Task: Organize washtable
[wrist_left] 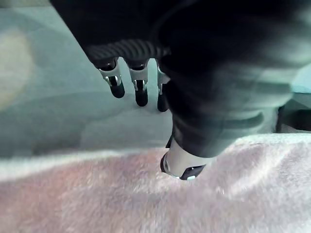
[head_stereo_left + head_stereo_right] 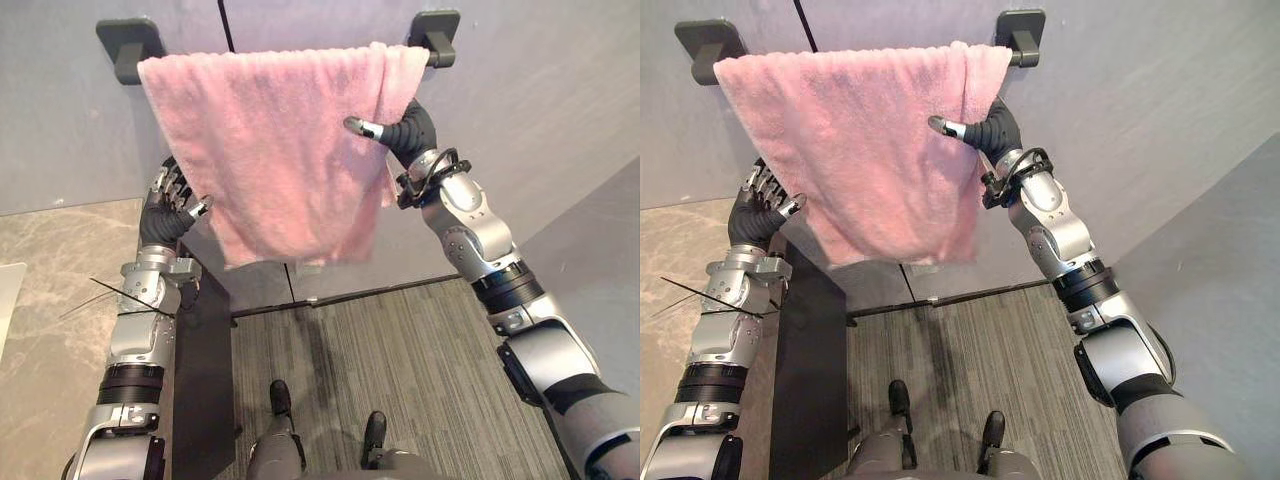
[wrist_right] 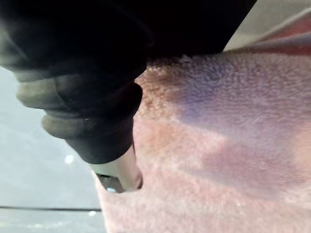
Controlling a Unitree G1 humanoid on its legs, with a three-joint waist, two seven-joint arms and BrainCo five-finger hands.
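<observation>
Soft even light, faint shadow beneath the towel (image 2: 270,150) — wrist views dimmer (shaded)

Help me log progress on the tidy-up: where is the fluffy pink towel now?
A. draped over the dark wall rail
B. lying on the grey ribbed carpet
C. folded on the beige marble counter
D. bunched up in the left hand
A: the fluffy pink towel hangs spread over the dark wall rail, its lower edge above the grey ribbed carpet.

The towel (image 2: 270,150) hangs over the rail (image 2: 432,42). The left hand (image 2: 170,208) is at its lower left edge, the right hand (image 2: 405,130) higher, at its right edge.
</observation>
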